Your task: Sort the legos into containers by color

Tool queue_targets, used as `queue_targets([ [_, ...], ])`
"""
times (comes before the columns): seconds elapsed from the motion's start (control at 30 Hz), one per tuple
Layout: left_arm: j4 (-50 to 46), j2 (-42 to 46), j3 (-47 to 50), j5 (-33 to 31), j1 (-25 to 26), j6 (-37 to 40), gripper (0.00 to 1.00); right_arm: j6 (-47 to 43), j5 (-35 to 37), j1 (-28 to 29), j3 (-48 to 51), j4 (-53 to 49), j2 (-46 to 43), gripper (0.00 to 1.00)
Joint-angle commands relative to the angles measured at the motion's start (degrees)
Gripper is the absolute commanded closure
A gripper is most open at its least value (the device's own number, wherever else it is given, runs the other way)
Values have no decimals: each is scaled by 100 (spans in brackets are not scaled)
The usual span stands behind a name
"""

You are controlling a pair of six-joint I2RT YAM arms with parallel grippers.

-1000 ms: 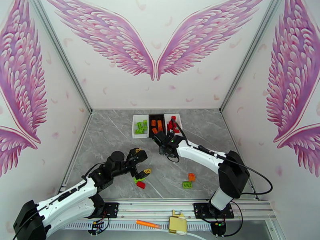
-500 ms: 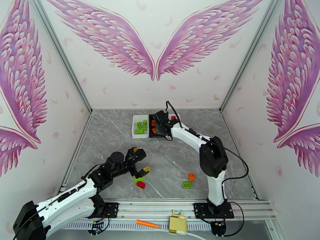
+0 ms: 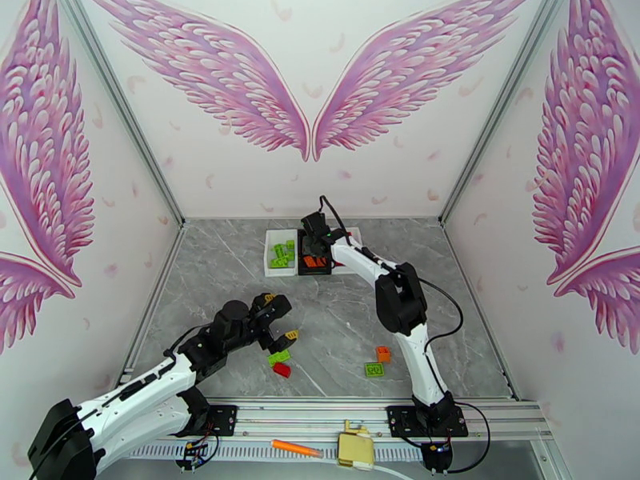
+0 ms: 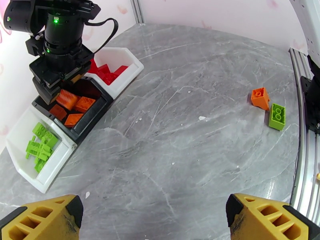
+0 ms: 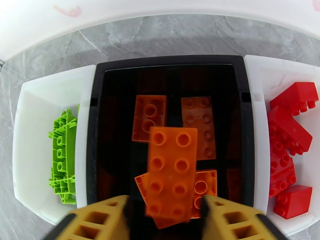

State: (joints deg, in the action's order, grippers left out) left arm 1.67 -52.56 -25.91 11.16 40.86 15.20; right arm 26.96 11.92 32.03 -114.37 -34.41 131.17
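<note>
My right gripper [image 3: 314, 250] hangs over the black bin [image 5: 91, 129], the middle one of the row. Its fingers [image 5: 102, 217] stand apart, open around a long orange brick [image 5: 172, 177] that lies on several orange bricks in the bin. The white bin [image 5: 28, 129] to its left holds green bricks [image 5: 62, 157]; the white bin [image 5: 256, 89] to its right holds red bricks [image 5: 288, 133]. My left gripper [image 3: 280, 317] is open above the table. A green brick [image 3: 279, 358] and a red brick [image 3: 282, 370] lie just in front of it. Farther right lie an orange brick [image 4: 260, 97] and a green brick [image 4: 277, 116].
The walls of the enclosure close in the grey marble table [image 3: 216, 274] on three sides. A metal rail [image 3: 320, 418] runs along the near edge. On it lie an orange pen-like stick [image 3: 296, 448] and a yellow block [image 3: 356, 450].
The right arm has swung from just in front of the bins to the black bin, carrying the orange brick, and its fingers have parted. The left gripper has barely shifted.
</note>
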Motion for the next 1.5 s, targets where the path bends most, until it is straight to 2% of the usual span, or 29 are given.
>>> queue_targets([
  [0.0,-92,-54,-230,278,-41,88,1,-36,-59,-6,353,76,-620,34],
  [0.23,54,-207,-262,686,-43,194,1,225,-124,-3,2473,784,-2202,20],
  [0.4,346,-439,-346,1021,38,97,1,438,-10,-9,4123,966,-3504,15],
  [0.7,770,-1188,-709,1329,404,137,1,1092,434,-36,6474,360,-5997,13],
  [0.87,756,-1493,-998,1490,482,219,1,1421,477,-94,7124,-795,-7101,13],
  [0.97,714,-1581,-1088,1499,502,272,1,1722,356,-106,7498,-1266,-7506,13],
  [1.13,532,-1574,-1159,1389,510,404,1,2020,-295,-102,8129,-1229,-7795,15],
  [1.47,418,-1467,-1147,1365,511,419,1,1698,-553,-108,7965,-1202,-6765,25],
])
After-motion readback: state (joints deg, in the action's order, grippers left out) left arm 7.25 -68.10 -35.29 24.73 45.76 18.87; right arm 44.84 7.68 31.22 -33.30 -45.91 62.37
